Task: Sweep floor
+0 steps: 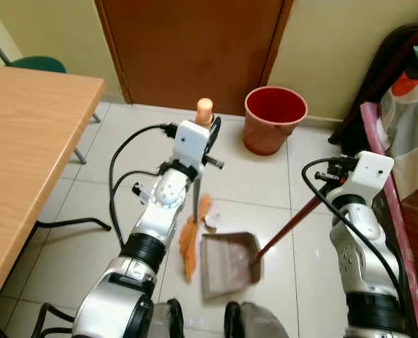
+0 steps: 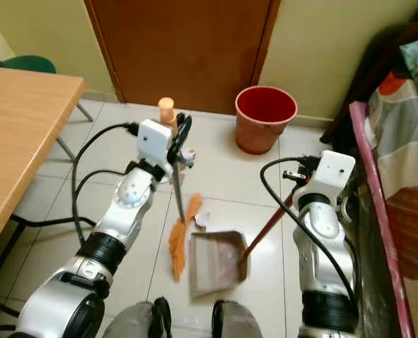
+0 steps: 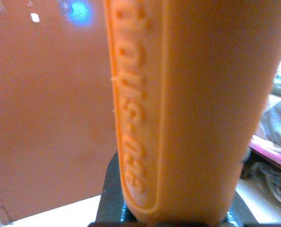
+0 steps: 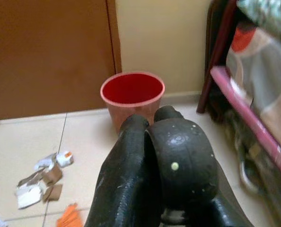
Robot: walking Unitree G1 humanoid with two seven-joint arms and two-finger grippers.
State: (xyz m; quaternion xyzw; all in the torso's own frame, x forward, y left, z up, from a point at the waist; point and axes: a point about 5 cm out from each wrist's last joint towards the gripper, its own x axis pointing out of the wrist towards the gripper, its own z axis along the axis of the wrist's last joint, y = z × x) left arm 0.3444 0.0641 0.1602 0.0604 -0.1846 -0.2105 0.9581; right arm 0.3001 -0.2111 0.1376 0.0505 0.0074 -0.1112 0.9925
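Left gripper (image 1: 207,134) jaws clenched on broom (image 1: 188,243), right gripper (image 2: 302,171) jaws clenched on dustpan (image 1: 225,264) handle, scraps (image 1: 210,221) at pan's lip: risk of flicking litter past a pan tilted off the floor (image 1: 251,186).

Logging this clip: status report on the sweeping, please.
Left gripper shut on orange broom, bristles on tile beside dustpan. Right gripper shut on dustpan's red handle. Paper scraps at pan's edge. Red bin ahead by door.

Orange broom (image 1: 189,243), red bucket (image 1: 274,117), brown door (image 1: 195,49), cream tiles (image 1: 262,176)
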